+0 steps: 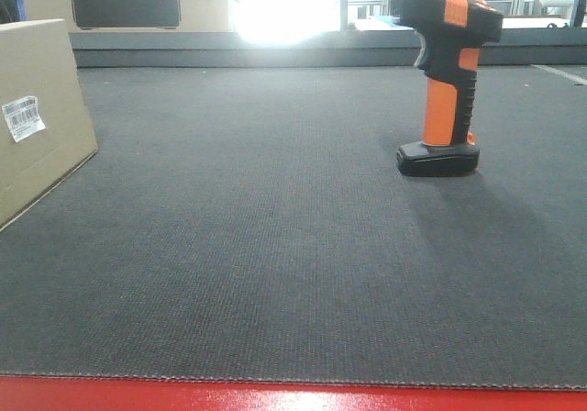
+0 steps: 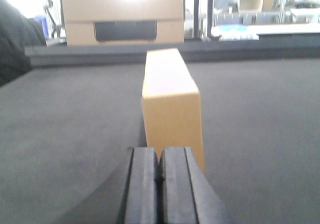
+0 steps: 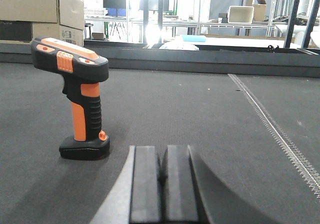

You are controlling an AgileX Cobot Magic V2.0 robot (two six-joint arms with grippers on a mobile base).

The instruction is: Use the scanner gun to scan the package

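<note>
An orange and black scanner gun (image 1: 445,72) stands upright on its base on the dark mat, right of centre. It also shows in the right wrist view (image 3: 80,96), left of and beyond my right gripper (image 3: 161,156), which is shut and empty. A brown cardboard package (image 1: 37,113) with a white barcode label (image 1: 23,117) stands at the left edge. In the left wrist view the package (image 2: 170,104) stands end-on just beyond my left gripper (image 2: 159,156), which is shut and empty. Neither gripper shows in the front view.
The dark grey mat (image 1: 275,246) covers the table, with a red front edge (image 1: 275,397). A raised dark ledge (image 1: 275,49) runs along the back. A large cardboard box (image 2: 122,14) stands behind it. A stitched seam (image 3: 270,124) crosses the mat on the right.
</note>
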